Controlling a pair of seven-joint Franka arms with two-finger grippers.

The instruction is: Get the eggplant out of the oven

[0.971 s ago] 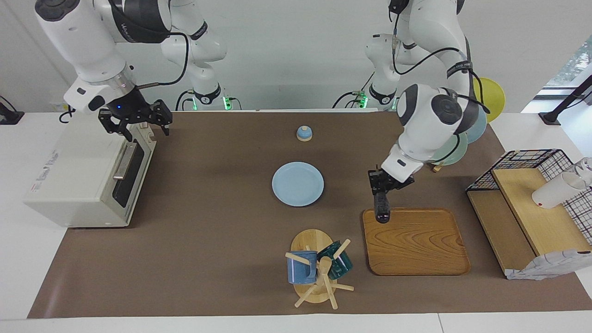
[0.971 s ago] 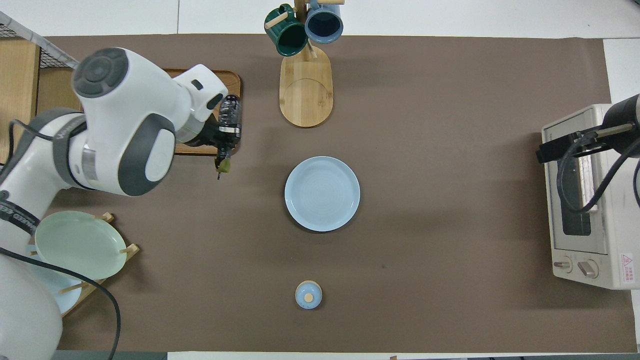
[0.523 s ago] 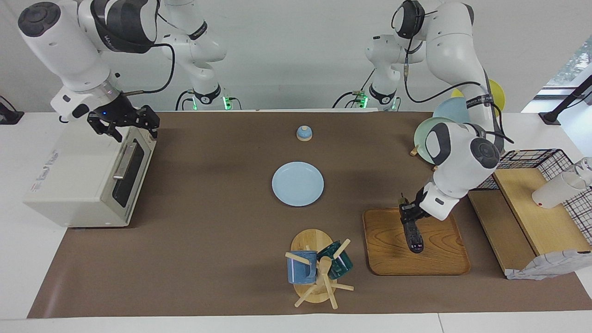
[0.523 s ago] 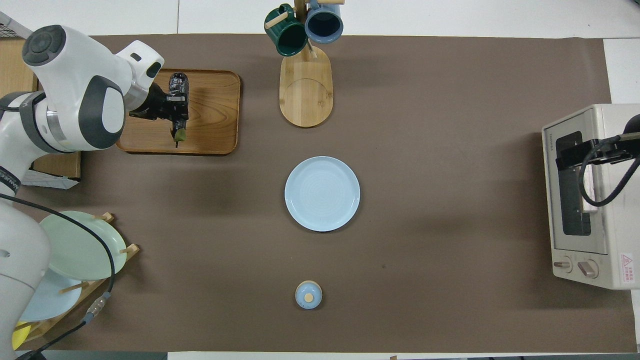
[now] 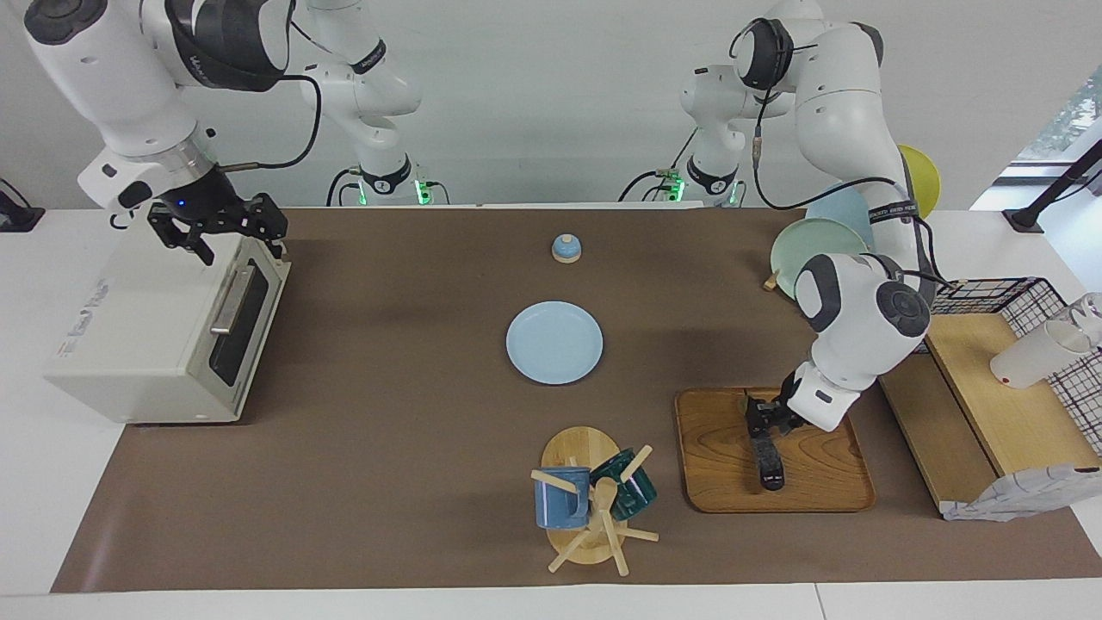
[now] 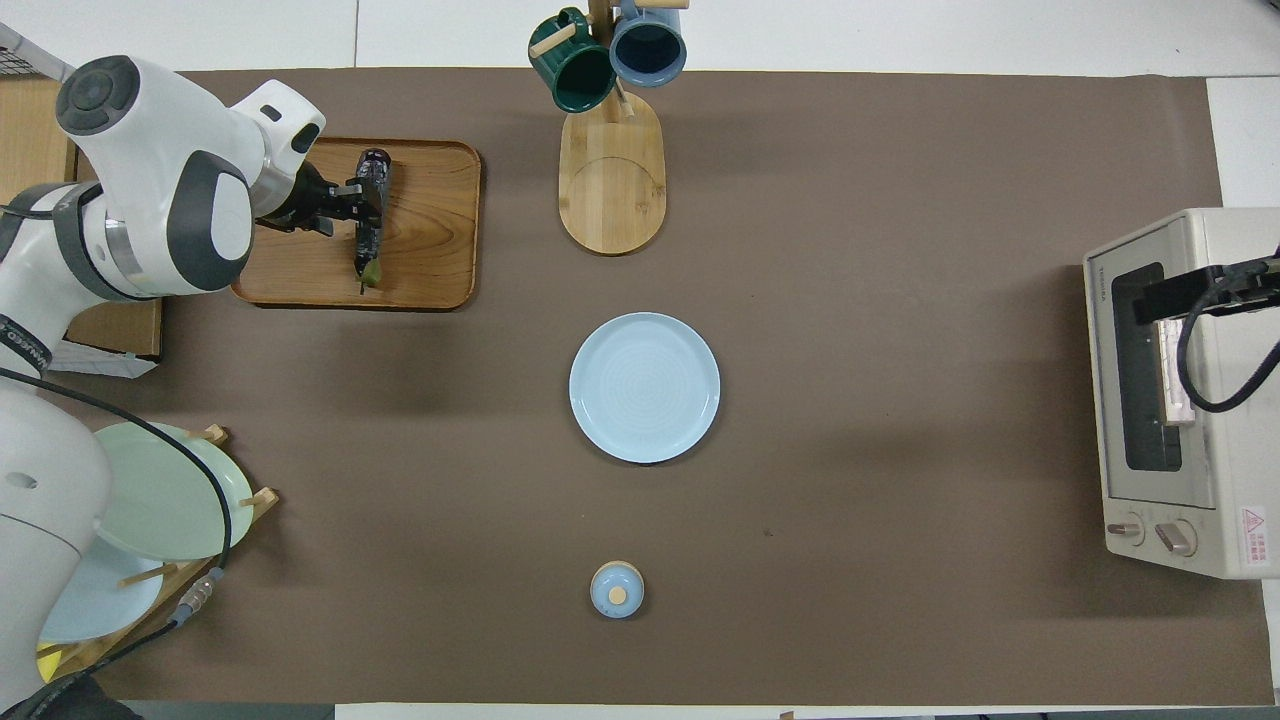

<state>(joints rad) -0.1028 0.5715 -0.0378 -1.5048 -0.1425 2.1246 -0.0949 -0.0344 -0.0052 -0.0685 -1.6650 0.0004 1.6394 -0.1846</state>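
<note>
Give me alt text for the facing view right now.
The left gripper is letting go of the long, glossy dark purple eggplant on the wooden tray. The right gripper hovers above the cream-white toaster oven, whose dark glass door is closed. A light blue round plate sits mid-table.

A brown mat (image 5: 413,413) is covering a white table (image 5: 52,482); a pale wall (image 5: 551,95) is standing alongside, window (image 5: 1063,120) admitting daylight.

Eggplant (image 5: 765,461): one
Oven (image 5: 164,331): one
Mugs on the wooden tree: two, blue mug (image 5: 561,498) and green mug (image 5: 628,487)
Wooden tray (image 5: 826,465): one
Flat light blue plate (image 5: 554,342): one
Robot arms: two
</note>
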